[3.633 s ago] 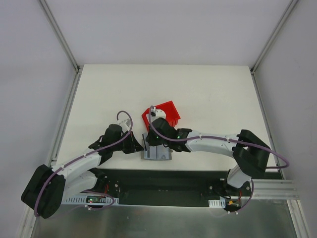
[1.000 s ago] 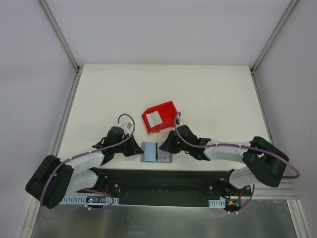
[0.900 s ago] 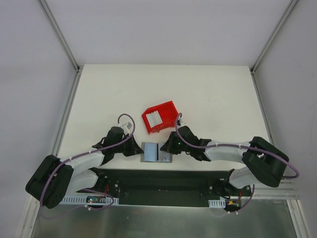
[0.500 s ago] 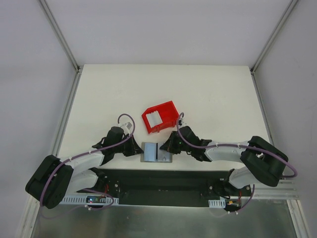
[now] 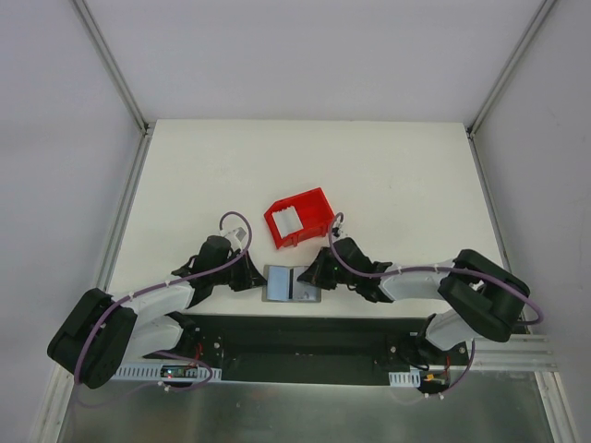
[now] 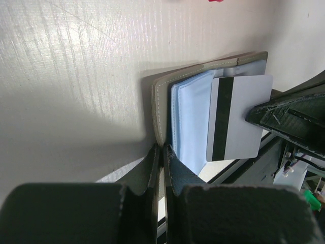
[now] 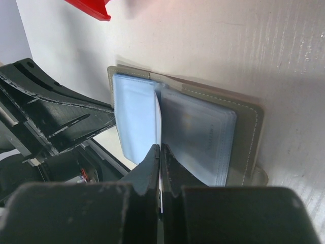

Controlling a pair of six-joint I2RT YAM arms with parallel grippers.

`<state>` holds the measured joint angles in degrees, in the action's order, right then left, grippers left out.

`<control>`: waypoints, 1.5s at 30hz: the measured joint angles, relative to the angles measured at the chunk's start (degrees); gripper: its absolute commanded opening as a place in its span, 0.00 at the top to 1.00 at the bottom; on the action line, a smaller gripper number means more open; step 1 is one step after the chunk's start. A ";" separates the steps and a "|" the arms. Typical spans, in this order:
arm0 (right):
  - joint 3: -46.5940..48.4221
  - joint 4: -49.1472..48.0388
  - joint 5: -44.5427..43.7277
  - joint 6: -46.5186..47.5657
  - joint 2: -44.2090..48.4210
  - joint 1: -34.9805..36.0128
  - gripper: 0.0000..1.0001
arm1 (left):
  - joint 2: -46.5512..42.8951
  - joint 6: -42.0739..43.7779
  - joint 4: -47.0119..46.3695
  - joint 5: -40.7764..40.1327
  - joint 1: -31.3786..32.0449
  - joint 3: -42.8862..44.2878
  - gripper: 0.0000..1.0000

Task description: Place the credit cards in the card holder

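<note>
The card holder [image 5: 280, 283] is lying open on the counter [image 5: 388, 175], right at its near edge, between the two arms, with its pale blue slotted inside facing up. The left gripper [image 6: 161, 151] is reaching in from the holder's left side, its fingers pressed tightly together and pinching the rim of the grey cover; in the left wrist view the cover's stitched edge is running straight down into the slit between the two fingers. The right gripper [image 7: 160, 150] is coming in from the opposite side, its fingers likewise clamped narrow, gripping a credit card [image 6: 238, 118] by one end. That card, pale with a black stripe across it, is sitting above the open holder, overlapping the blue pockets of the half nearer the right gripper; from the right wrist it is showing only as a thin white edge standing up over the fold between the two blue halves. Whether its far edge is already entering a slot or merely resting on the pocket face cannot be told. A red bin [image 5: 298, 217] is lying tipped on the counter just beyond the holder, apart from both grippers and from the card.
</note>
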<state>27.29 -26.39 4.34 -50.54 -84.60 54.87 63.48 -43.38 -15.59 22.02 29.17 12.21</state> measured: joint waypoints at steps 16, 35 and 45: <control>-0.07 -5.92 1.33 -2.38 -4.63 0.00 1.00 | -0.09 0.02 0.04 -0.11 -0.02 0.00 1.00; 2.08 -9.79 2.16 -2.93 -10.23 1.05 0.65 | -0.17 0.02 0.20 -0.17 -0.02 0.00 1.00; 6.88 8.87 -3.72 3.45 -1.92 2.03 0.53 | -0.17 0.00 0.20 -0.11 0.00 0.00 1.00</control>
<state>34.17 -17.52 0.62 -47.09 -86.52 56.90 63.31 -43.38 -15.40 21.91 29.17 12.21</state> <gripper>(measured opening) 0.488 0.007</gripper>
